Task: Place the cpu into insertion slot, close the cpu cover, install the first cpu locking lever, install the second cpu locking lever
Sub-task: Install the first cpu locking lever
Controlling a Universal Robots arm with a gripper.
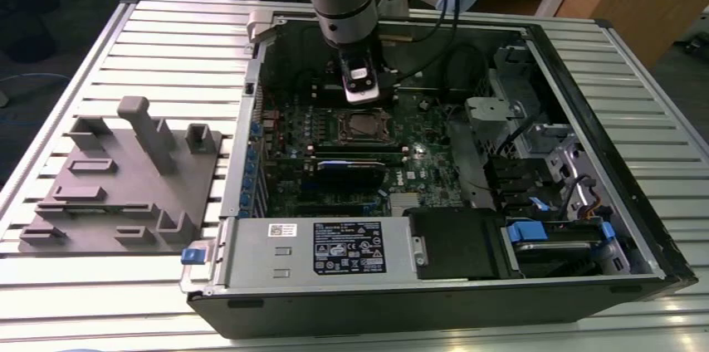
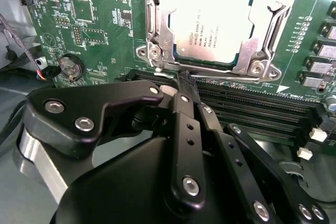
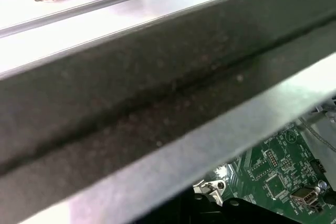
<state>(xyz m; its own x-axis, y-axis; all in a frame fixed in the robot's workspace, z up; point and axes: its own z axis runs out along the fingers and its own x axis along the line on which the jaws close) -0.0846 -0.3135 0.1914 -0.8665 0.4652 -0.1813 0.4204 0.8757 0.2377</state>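
The cpu (image 2: pixel 212 24), pale silver with print on top, lies in the insertion slot (image 1: pixel 360 125) on the green motherboard (image 2: pixel 100 24). The metal cpu cover (image 2: pixel 160 35) lies down flat around its edges. A thin locking lever rod (image 2: pixel 231 78) runs along the socket's edge that faces the gripper. My black gripper (image 2: pixel 184 76) has its fingers (image 2: pixel 185 129) together, and their tips sit right at that rod; I cannot tell whether they touch it. In the exterior view the gripper (image 1: pixel 359 93) hangs just beyond the socket, deep inside the open case.
Long black memory slots (image 2: pixel 252 108) lie under the fingers. A black card (image 1: pixel 352 167), the power supply (image 1: pixel 332 248) and drive bays (image 1: pixel 554 236) crowd the case. A grey fixture block (image 1: pixel 122 178) stands on the slatted table (image 1: pixel 166 45). The case's rim (image 3: pixel 157 103) shows in the first wrist view.
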